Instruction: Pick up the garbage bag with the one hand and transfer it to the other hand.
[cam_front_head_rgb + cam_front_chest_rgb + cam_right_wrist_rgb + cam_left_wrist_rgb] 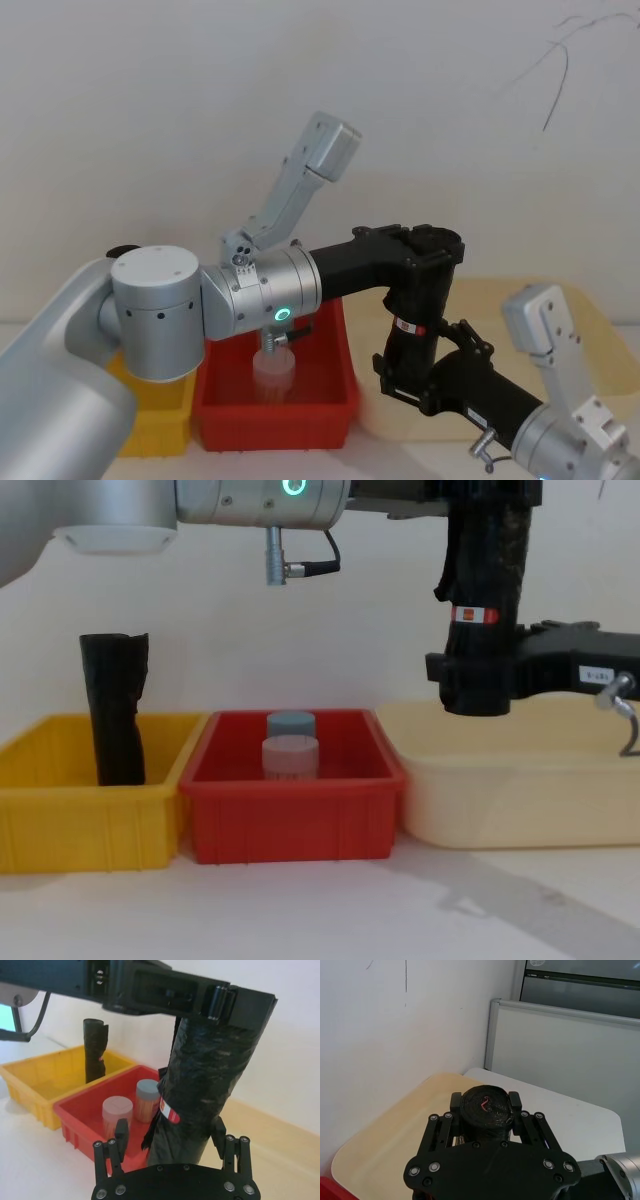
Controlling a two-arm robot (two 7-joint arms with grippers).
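The white desk lies bare in front of a row of three containers set edge to edge near the wall. A wide cream tray is on the right, a red bin in the middle and a yellow bin on the left.

There are two black rolls. The garbage bag hangs upright in the air over the tray's left end, with free space around it. A plain roll stands in the yellow bin.

The left claw, on the green-lit arm, is clamped on the bag's top end. The right claw is parted around the bag's lower part. One finger is just beside the plastic, and the other has a gap.

Two lidded jars stand together in the red bin, one grey-topped and one pink-topped. A single red-and-white label band circles the bag just above the right claw.
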